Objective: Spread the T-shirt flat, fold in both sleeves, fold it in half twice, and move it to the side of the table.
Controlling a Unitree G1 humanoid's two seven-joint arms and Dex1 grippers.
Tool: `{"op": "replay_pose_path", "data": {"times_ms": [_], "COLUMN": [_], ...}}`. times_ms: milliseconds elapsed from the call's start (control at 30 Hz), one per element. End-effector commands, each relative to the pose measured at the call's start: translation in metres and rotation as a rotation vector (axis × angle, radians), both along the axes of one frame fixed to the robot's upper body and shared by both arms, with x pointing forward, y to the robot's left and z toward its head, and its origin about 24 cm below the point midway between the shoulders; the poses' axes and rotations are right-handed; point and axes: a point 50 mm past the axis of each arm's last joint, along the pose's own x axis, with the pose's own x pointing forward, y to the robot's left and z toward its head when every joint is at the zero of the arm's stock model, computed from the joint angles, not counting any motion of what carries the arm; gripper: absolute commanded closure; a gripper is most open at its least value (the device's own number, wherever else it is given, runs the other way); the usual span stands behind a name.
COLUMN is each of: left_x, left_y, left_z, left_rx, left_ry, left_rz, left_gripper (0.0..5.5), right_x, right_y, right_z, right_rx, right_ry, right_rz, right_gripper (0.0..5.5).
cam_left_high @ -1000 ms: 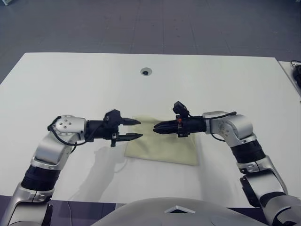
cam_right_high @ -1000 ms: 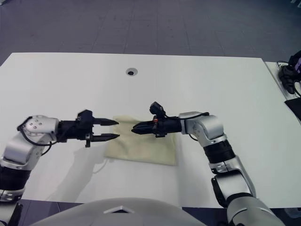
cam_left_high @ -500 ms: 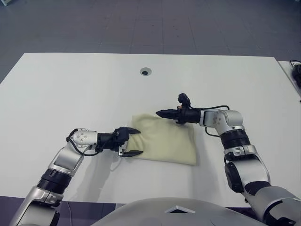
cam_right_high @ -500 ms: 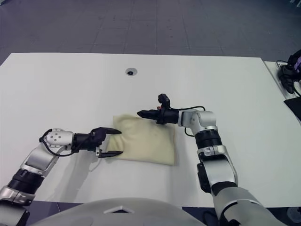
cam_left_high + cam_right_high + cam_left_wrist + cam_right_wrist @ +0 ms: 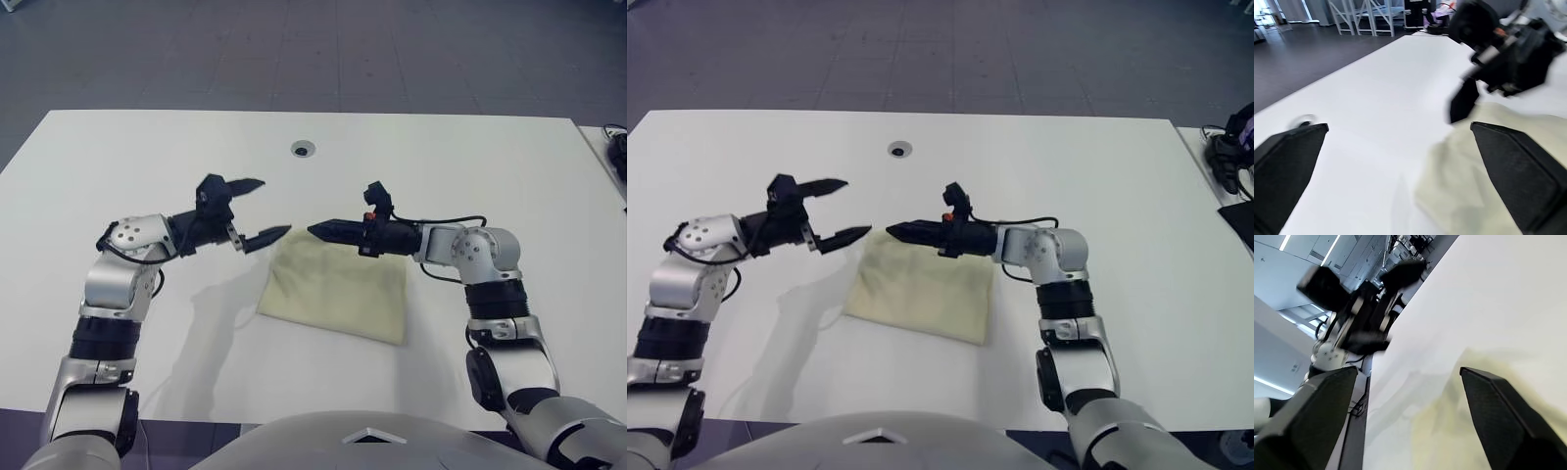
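arms bend inward. left gripper (image 5: pixel 270 208), wide open, at 10 o'clock of folded t-shirt (image 5: pixel 338 289); right gripper (image 5: pixel 315 231), open too, at 12. table (image 5: pixel 147 157) edges far off.

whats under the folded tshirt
The folded T-shirt lies flat on the white table, and only bare tabletop shows around its edges. Anything between cloth and table is covered, though no bulge hints at an object.

Round cable grommet (image 5: pixel 305 149), grey tiled floor (image 5: pixel 392 49), dark cables (image 5: pixel 1225 157) far right
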Motion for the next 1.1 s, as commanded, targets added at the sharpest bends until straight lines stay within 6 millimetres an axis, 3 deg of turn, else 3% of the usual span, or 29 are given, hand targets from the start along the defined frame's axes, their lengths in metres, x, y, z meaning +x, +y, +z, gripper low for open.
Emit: {"op": "replay_pose_path", "data": {"times_ms": [33, 233, 333, 467, 567, 667, 800, 900, 967, 1100], "left_x": [0.006, 0.005, 0.007, 0.007, 0.004, 0.002, 0.002, 0.000, -0.001, -0.005], "left_y": [0.009, 0.012, 0.010, 0.004, -0.002, -0.007, -0.010, -0.011, -0.011, -0.012], "left_z": [0.008, 0.000, -0.001, -0.005, -0.010, -0.012, -0.014, -0.016, -0.018, -0.021], "left_rx": [-0.021, -0.007, -0.006, -0.013, -0.023, -0.029, -0.031, -0.028, -0.025, -0.024], "left_ry": [-0.079, -0.104, -0.116, -0.125, -0.122, -0.118, -0.115, -0.110, -0.106, -0.102], "left_rz": [0.114, 0.176, 0.196, 0.210, 0.211, 0.207, 0.204, 0.199, 0.199, 0.199], "left_gripper": [0.10, 0.10, 0.10, 0.10, 0.10, 0.10, 0.10, 0.10, 0.10, 0.10], "right_x": [-0.005, 0.017, 0.034, 0.043, 0.041, 0.036, 0.039, 0.051, 0.057, 0.063], "right_y": [0.005, -0.021, -0.060, -0.132, -0.175, -0.200, -0.214, -0.210, -0.205, -0.196], "right_z": [-0.020, -0.061, -0.069, -0.079, -0.081, -0.083, -0.075, -0.053, -0.035, 0.003], "right_rx": [-0.093, -0.351, -0.412, -0.584, -0.683, -0.708, -0.619, -0.451, -0.435, -0.590], "right_ry": [0.148, 0.321, 0.319, 0.215, 0.130, 0.107, 0.137, 0.149, 0.064, -0.275], "right_rz": [-0.037, -0.402, -0.706, -1.046, -1.196, -1.271, -1.389, -1.488, -1.513, -1.499], "right_gripper": [1.84, 0.93, 0.63, 0.16, 0.11, 0.11, 0.11, 0.11, 0.11, 0.11]}}
